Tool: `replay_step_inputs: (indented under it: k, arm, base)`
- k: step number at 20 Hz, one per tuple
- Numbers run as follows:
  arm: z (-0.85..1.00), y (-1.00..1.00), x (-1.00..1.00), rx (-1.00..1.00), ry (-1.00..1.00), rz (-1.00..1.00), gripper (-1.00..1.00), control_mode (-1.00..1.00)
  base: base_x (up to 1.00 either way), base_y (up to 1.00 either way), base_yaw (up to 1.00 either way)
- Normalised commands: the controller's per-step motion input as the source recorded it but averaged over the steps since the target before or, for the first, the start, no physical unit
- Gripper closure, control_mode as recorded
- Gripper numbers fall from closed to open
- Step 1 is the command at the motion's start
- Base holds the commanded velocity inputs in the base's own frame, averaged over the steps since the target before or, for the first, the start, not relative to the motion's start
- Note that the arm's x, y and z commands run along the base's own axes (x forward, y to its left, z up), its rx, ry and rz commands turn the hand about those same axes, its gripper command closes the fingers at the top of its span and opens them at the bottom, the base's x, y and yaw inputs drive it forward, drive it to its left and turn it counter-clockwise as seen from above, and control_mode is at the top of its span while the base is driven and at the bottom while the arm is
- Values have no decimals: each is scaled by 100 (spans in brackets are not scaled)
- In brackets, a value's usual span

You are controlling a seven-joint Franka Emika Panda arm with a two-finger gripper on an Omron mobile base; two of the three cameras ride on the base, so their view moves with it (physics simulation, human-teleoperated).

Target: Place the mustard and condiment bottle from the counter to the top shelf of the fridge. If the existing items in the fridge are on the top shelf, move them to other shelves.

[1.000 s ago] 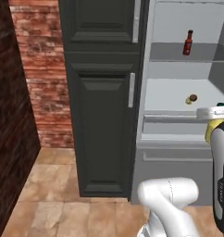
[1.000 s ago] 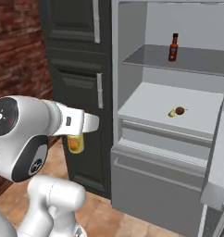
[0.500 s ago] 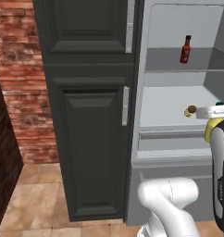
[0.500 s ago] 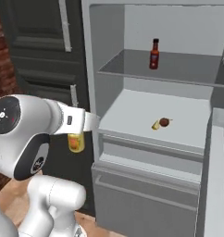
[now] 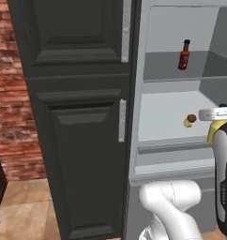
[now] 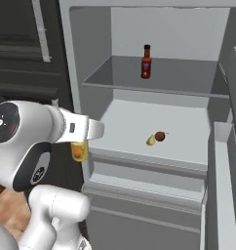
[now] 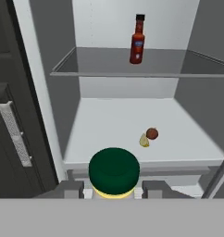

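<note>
My gripper [image 7: 114, 190] is shut on the mustard [image 7: 114, 169], whose green cap sits between the finger tips. The pale-yellow body hangs under the hand [image 6: 79, 151] in front of the open fridge [image 6: 76, 58], level with its lower white shelf; its yellow side [image 5: 212, 132] also shows in the left base view. The condiment bottle [image 7: 137, 39] [image 6: 146, 62] [image 5: 184, 55] stands upright on the top shelf [image 7: 104, 62]. The existing items, a brown round piece [image 7: 152, 134] and a yellow piece [image 7: 144, 140], lie on the wider white shelf below. The counter is out of view.
A dark panelled cabinet [image 5: 82, 117] with silver handles stands left of the fridge, and a brick wall [image 5: 12, 93] lies beyond it. The fridge door [image 6: 227, 171] hangs open on the right. A grey drawer front [image 6: 139, 195] sits under the white shelf.
The whole picture has shifted: the base has driven, and the fridge interior now sits closer and more central. The gripper still holds the mustard the same way.
</note>
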Motion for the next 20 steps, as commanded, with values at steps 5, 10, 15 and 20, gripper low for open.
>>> replay_step_inputs:
  k: [5,10,15,20]
  arm:
    - [0,0,0,0,0,0,100,100]
    - [0,0,0,0,0,0,100,100]
    - [0,0,0,0,0,0,100,100]
    - [0,0,0,0,0,0,100,100]
  base:
    - [21,-22,-7]
    - [31,-9,-5]
    - [58,0,-3]
    - [42,-5,0]
